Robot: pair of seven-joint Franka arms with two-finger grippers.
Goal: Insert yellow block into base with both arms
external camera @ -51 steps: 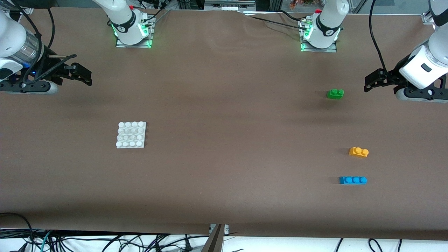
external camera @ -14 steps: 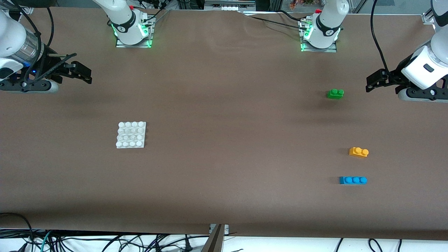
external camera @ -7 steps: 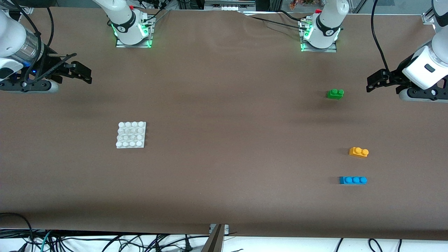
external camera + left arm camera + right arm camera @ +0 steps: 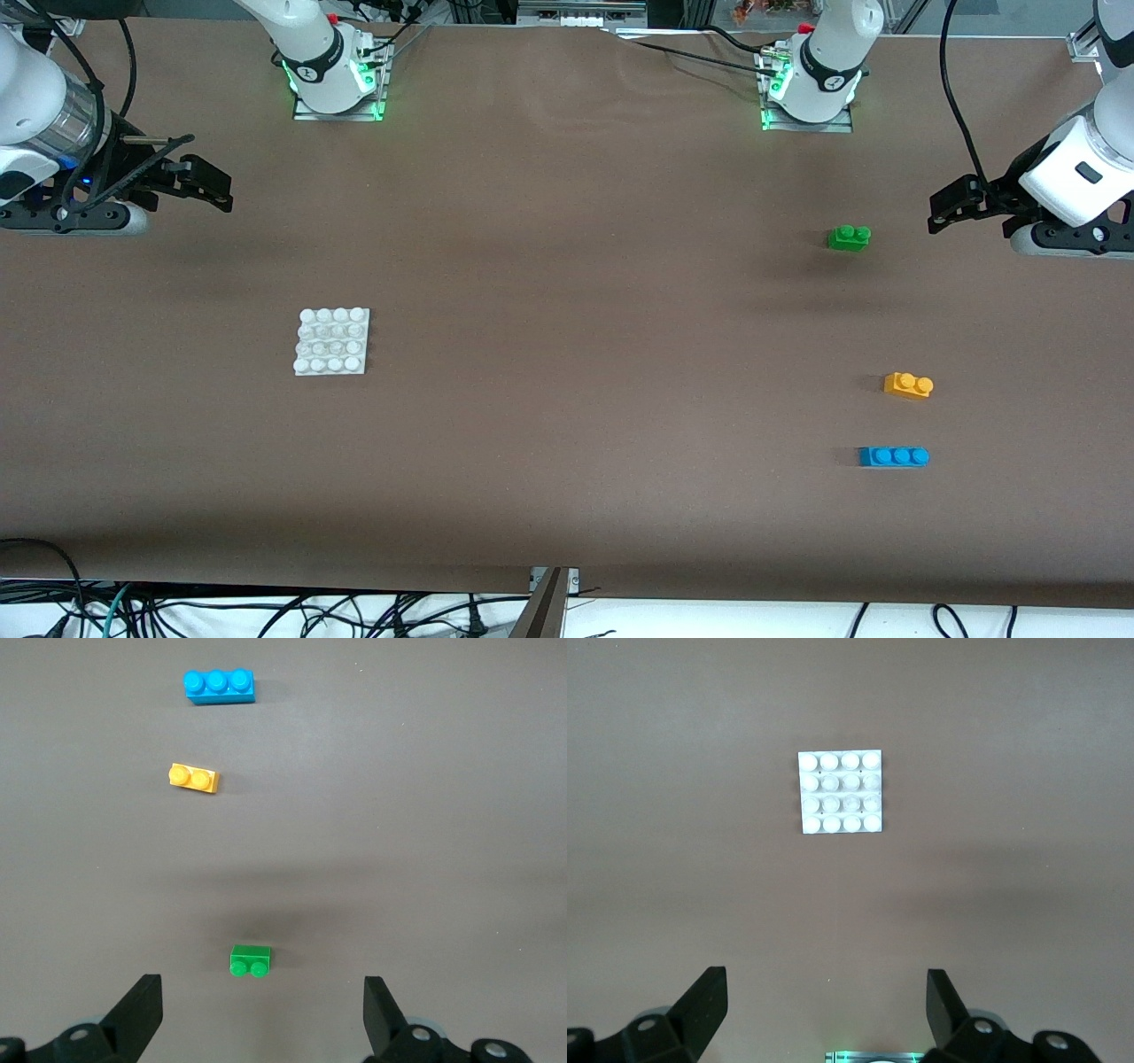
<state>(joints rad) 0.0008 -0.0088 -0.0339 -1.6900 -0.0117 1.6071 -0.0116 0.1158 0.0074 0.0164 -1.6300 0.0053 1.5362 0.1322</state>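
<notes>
barely anything moved, only the left gripper crept a bit toward its own table end, fingers wide, holding nothing, up near the green brick. right gripper waits wide open at its end. base sits alone toward the right arm's end. yellow block lies between green brick and blue brick.

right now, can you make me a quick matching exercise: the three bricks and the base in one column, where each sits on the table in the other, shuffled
Things:
1. yellow block
2. green brick
3. blue brick
4. base

Places:
A. nearest the front camera of the three bricks
B. alone toward the right arm's end of the table
C. between the other two bricks
D. the brick closest to the robots' bases

Pairs: 1-C, 2-D, 3-A, 4-B
</notes>
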